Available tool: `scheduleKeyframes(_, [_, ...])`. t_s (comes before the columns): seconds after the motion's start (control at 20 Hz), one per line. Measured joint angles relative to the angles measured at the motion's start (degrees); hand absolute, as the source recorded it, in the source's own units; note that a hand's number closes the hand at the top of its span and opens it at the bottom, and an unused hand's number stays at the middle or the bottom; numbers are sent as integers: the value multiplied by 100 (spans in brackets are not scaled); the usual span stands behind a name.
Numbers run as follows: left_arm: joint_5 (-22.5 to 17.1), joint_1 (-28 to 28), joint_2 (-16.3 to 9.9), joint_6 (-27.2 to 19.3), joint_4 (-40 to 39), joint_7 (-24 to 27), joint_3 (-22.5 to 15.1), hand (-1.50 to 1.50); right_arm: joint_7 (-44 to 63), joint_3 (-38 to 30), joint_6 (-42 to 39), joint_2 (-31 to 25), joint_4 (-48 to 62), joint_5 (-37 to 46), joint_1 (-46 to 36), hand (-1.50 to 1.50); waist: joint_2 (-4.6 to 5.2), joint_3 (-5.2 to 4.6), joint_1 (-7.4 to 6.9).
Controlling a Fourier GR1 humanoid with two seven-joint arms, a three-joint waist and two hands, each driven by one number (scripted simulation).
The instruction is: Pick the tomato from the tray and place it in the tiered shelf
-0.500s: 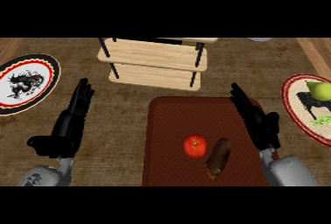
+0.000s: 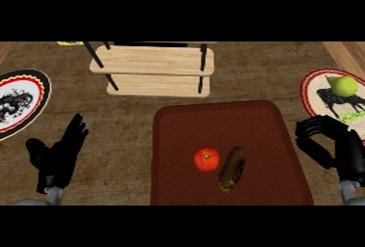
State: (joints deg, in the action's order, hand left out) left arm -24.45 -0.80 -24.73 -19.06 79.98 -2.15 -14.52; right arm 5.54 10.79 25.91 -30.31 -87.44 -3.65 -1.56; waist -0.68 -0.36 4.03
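On the brown tabletop, the tomato lies beside an eggplant on the tray left of the right hand's curled, empty fingers; the left hand's fingers are straight.

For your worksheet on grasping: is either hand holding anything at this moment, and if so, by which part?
Nothing is held. The left hand is open; the right hand is curled but empty. The tomato lies untouched on the tray.

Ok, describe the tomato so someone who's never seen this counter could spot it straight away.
Find the dark red tray in the middle of the counter, just in front of the wooden tiered shelf. Two things lie on its near half, side by side. The tomato is the left one: small, round and bright red, while its neighbour, an eggplant, is long, dark and brownish.
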Motion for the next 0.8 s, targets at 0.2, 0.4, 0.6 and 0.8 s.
scheduleKeyframes(0.2, [-234,-139,-105,263,-31,-424,112,0,-86,-109,340,78,-780,-10,1006,-150,3,40,-96])
scheduleKeyframes(0.4, [-317,-284,-130,498,-218,-556,208,0,-76,10,115,-177,-1753,36,1691,-150,11,53,-181])
scheduleKeyframes(0.6, [-246,-347,-50,536,-283,-565,187,0,410,204,-190,-537,-2764,92,2123,-150,11,60,-242])
scheduleKeyframes(0.8, [-203,-410,-1,543,-255,-672,182,0,1350,470,-350,-872,-3689,363,2216,-150,18,58,-312])
